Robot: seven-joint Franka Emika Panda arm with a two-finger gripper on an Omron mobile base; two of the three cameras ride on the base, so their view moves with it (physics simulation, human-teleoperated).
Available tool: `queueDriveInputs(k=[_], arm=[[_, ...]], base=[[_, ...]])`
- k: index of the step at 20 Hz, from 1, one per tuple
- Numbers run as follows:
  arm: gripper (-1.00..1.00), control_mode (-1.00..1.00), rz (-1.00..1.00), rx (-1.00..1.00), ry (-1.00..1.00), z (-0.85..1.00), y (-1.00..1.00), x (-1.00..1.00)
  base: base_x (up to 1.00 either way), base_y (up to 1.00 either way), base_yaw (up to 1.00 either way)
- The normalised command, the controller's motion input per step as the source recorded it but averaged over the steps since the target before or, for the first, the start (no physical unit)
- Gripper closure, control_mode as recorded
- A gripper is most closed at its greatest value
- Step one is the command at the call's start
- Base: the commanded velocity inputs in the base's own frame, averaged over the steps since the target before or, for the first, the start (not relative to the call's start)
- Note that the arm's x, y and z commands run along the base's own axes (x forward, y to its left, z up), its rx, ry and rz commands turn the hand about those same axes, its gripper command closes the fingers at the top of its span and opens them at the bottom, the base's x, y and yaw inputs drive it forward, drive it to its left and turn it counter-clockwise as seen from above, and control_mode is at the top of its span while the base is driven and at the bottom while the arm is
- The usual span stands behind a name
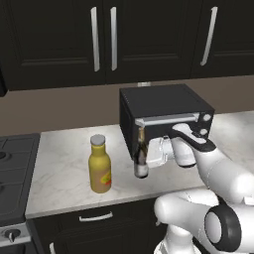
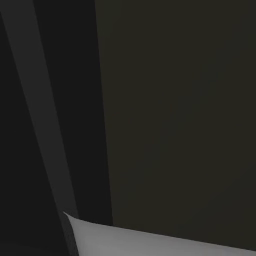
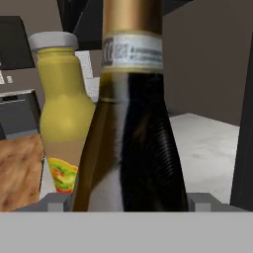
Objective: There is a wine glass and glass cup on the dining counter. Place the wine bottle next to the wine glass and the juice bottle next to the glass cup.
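Note:
The slim dark wine bottle [image 1: 141,158] stands upright on the marble kitchen counter [image 1: 64,163], just in front of a black box appliance. My gripper [image 1: 147,158] reaches it from the right. In the hand view the wine bottle [image 3: 128,138] sits between my gripper [image 3: 128,200] fingertips, which press on both its sides. The plump yellow juice bottle [image 1: 99,164] with a grey cap stands a short way to the left of the wine bottle; the juice bottle [image 3: 62,113] is behind it in the hand view. The wine glass, the glass cup and the dining counter are out of view.
A black box appliance [image 1: 163,111] stands close behind the wine bottle. A stove [image 1: 15,168] adjoins the counter on the left. Dark upper cabinets [image 1: 104,34] hang above. A dark panel [image 2: 175,110] stands close before the right base camera.

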Motion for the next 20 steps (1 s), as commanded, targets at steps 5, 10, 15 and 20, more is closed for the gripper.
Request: queueDriveInputs(k=[5, 10, 15, 20], arm=[[1.0, -1.0, 0.03, 0.0, 0.02, 0.43, 0.0, -0.41], [1.0, -1.0, 0.01, 0.0, 0.07, 0.44, 0.0, -0.43], [1.0, -1.0, 0.0, 0.0, 0.0, 0.35, -0.02, -0.5], [1.0, -1.0, 0.0, -0.01, 0.0, 0.26, -0.07, -0.45]], base=[[0.0, 0.0, 0.0], [0.0, 0.0, 0.0], [0.0, 0.0, 0.0], [0.0, 0.0, 0.0]])
